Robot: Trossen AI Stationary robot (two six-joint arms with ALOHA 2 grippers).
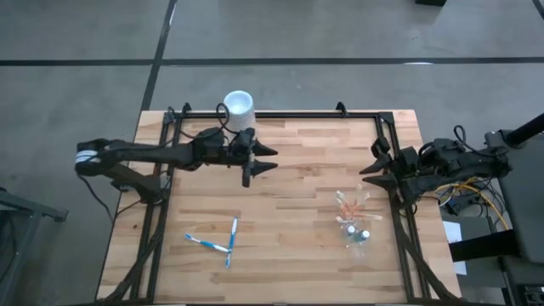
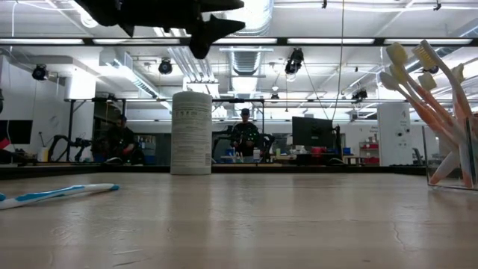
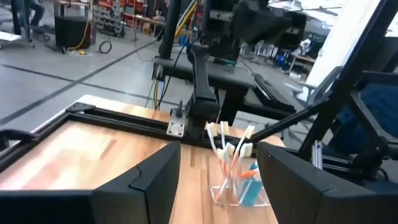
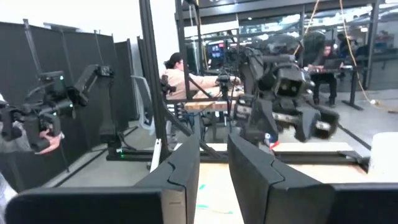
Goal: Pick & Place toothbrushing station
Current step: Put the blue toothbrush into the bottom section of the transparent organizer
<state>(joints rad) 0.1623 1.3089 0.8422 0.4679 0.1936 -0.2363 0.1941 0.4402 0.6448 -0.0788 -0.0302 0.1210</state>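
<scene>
Clear plastic cup (image 1: 356, 231) of orange-and-white toothbrushes (image 1: 350, 206) standing on the wooden counter (image 1: 289, 246), just beside the right claw (image 1: 371, 170), fingers narrowly parted, empty. Left claw (image 1: 265, 161) raised well apart from the cup, open, near the white cup (image 1: 239, 110). Blue-and-white toothbrushes (image 1: 217, 242) lying farther off.

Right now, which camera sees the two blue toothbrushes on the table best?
The high view: both blue toothbrushes lie in full sight on the table's near-left part, crossing in a V. The low view shows only one, seen side-on at its left edge. The left wrist view shows none; the right wrist view, at most a faint blue hint.
</scene>
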